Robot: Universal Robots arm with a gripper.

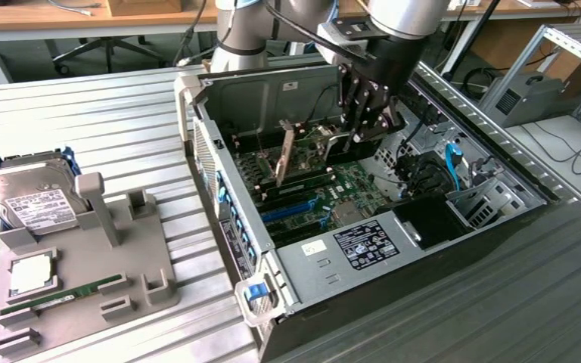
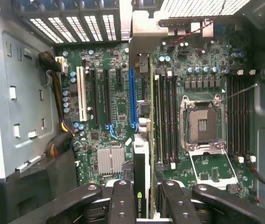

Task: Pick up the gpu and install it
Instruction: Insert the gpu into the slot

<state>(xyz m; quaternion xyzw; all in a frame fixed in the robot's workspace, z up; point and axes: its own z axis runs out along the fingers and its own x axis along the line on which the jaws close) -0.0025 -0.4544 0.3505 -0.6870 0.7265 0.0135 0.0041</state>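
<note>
In the exterior view we see the end effector (image 1: 361, 128) reaching down into the open computer case (image 1: 301, 265) on the desk (image 1: 119, 121). The gpu (image 1: 284, 155) stands upright on edge over the motherboard. A hard drive (image 1: 33, 200) and a memory stick (image 1: 63, 295) sit on a grey holder well apart.

In the wrist view we see the end effector (image 2: 146, 196) clamped on the gpu (image 2: 141, 186), whose edge lies just beside the blue slot (image 2: 132, 98).

hand (image 1: 368, 130) pointing down, fingers (image 2: 122, 196) clamped inward
</note>
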